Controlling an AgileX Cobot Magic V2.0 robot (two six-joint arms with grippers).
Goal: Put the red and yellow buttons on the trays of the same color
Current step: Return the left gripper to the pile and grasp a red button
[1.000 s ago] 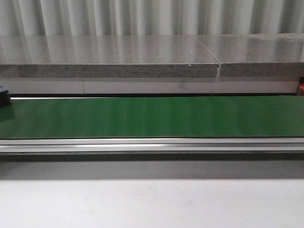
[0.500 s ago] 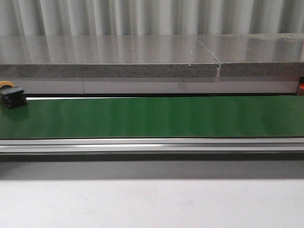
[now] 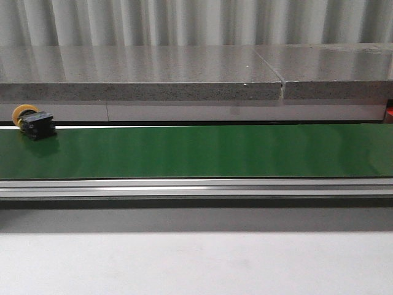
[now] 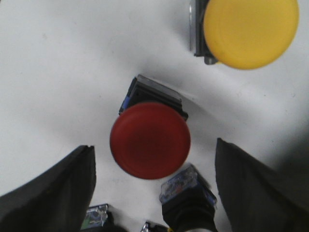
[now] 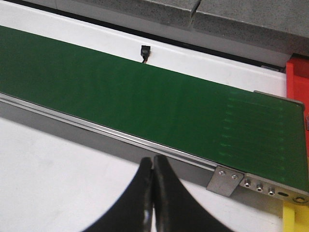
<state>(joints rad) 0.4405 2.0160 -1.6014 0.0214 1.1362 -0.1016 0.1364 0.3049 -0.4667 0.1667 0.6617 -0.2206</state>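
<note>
Front view, far left, about nine o'clock: one yellow-capped push button with a black body (image 3: 34,123) lies on its side on the long green conveyor belt (image 3: 202,150), at the belt's far edge. The rest of the belt is bare. A silver aluminium rail (image 3: 196,187) borders the belt on the near side; a grey speckled stone ledge (image 3: 141,77) runs behind it, with a seam toward two o'clock. The white tabletop (image 3: 196,264) fills the foreground. Neither arm shows in this view.

Left wrist view: the left gripper (image 4: 153,193) hangs above a white surface (image 4: 53,72), its two dark fingers (image 4: 46,198) spread wide and holding nothing. Between them, at centre, sits a round red-capped push button on a black base (image 4: 149,140), cap facing the camera. At one o'clock from it, well apart, is a second round yellow-capped push button (image 4: 250,30), partly cut by the frame edge. A black block with a clear blue-tinted clip (image 4: 186,195) lies just beside the red cap at five o'clock, in the gap between the fingers. Nothing touches the fingers.

Right wrist view: the right gripper (image 5: 153,193) has its black fingers pressed together, empty, above the white tabletop near the belt's end. A small black sensor (image 5: 144,52) stands past the belt. A metal end bracket with screws (image 5: 224,179) sits at four o'clock; a red tray edge (image 5: 297,79) at two o'clock and a yellow tray corner (image 5: 295,217) at five o'clock.
</note>
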